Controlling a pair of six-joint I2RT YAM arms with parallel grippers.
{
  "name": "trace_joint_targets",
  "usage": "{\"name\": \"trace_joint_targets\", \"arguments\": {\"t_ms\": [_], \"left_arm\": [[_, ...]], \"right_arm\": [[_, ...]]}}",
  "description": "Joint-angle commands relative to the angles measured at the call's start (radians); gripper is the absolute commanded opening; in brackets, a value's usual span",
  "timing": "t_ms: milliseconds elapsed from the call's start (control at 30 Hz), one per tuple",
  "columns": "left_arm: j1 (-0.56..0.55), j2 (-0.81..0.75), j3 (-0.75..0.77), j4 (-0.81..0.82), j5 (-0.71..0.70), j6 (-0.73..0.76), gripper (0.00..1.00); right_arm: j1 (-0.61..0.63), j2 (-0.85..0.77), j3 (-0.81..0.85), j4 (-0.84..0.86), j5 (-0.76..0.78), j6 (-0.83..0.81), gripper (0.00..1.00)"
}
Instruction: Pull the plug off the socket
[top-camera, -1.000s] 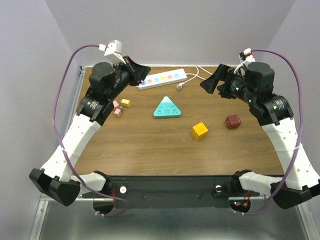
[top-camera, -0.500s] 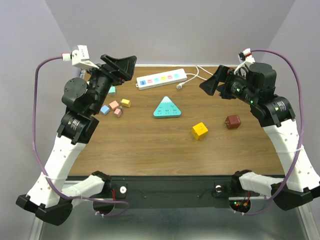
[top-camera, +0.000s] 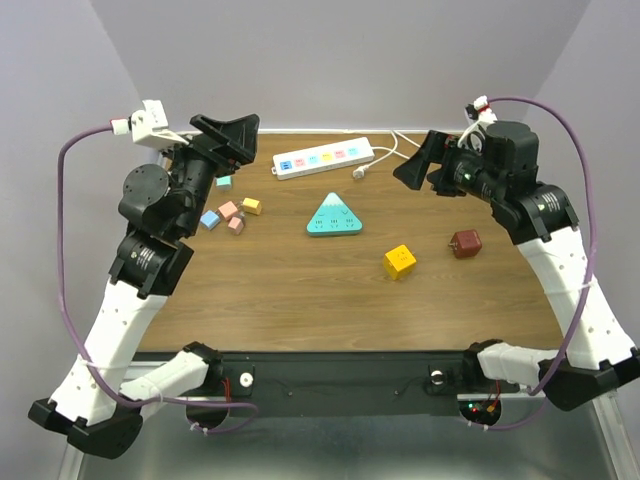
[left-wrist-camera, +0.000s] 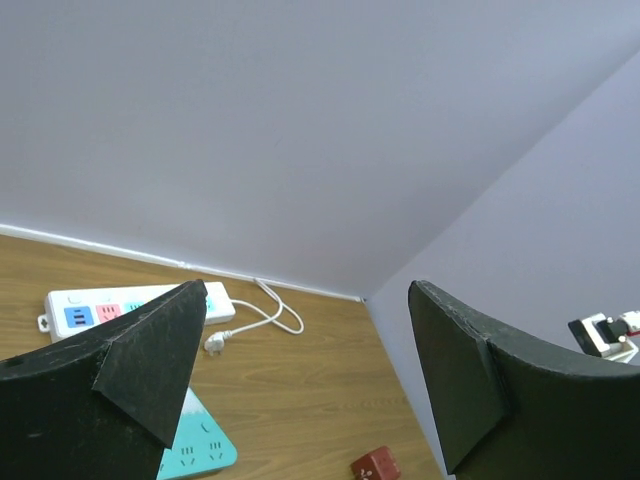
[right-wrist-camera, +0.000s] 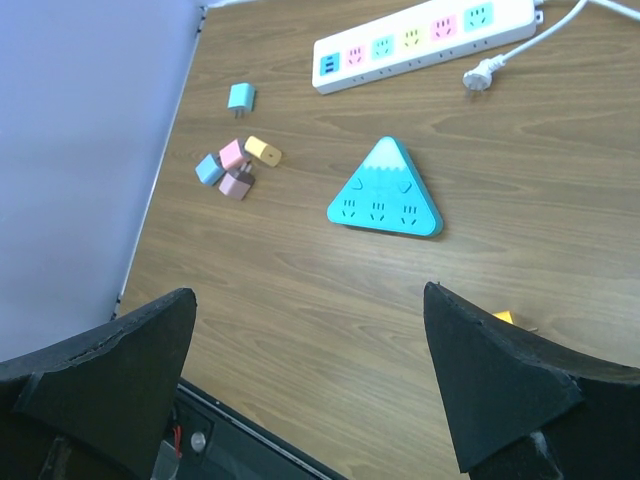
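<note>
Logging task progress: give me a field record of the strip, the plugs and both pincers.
power strip: far edge of table, no plug in its visible outlets
teal plug: lying on table, apart from strip
left pincer: open, empty, raised
right pincer: open, empty, above table
small coloured plugs: clustered near left edge

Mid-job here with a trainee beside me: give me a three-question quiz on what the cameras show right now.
1. True or false: the left pincer and the right pincer are both open and empty.
2. The cord plug of the socket is: A loose on the table; B gripped; C out of view.
3. In the top view, what colour is the outlet face at the socket's left end?
Key: 1 true; 2 A; 3 blue.
</note>
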Motion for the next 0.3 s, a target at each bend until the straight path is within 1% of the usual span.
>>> {"name": "trace_joint_targets", "arguments": {"t_ms": [0,100,267], "left_arm": [[-0.002,-0.02,-0.004,0.053,-0.05,0.026,0.93],[-0.004,-0.014,-0.013,0.07,-0.055,0.029,0.93],[-0.004,-0.007,-0.018,0.083,-0.064,0.048,0.93]], "right_arm": [[0.002,0.026,0.015,0.032,-0.027,-0.013,1.0],[0.002,0.037,0.021,0.035,-0.037,-0.018,1.0],[0.003,0.043,0.019,0.034,-0.01,-0.013,1.0]]}}
